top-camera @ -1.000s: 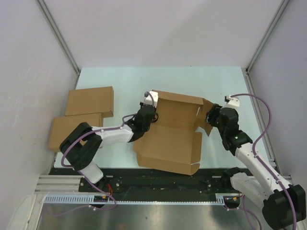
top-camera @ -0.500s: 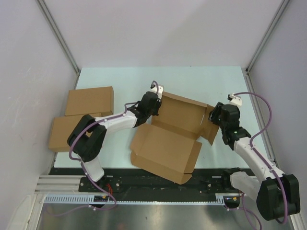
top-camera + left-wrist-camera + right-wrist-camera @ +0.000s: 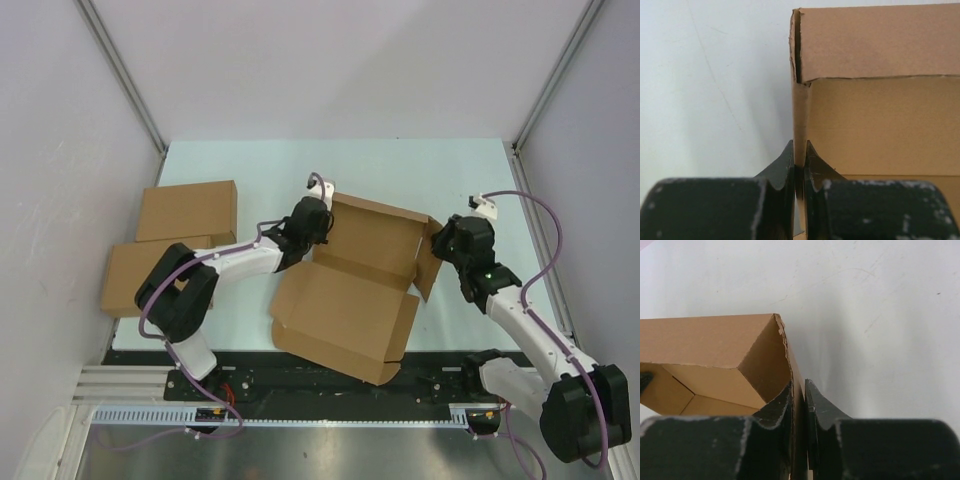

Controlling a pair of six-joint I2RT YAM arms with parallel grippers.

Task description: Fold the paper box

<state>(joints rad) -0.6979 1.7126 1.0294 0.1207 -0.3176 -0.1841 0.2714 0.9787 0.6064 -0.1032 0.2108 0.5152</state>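
Nearest me, the plain brown cardboard paper box sits mid-frame on the pale worktop, its lid panel lying open and flat. Beyond it, the tray's walls stand up. The left pincer is nipped tight on the left wall and the right pincer on the right. By my reckoning, locking the walls and closing the lid remain.

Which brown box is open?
The paper box in the middle, its flaps up, held between the left hand and right hand. The two boxes at left lie closed.
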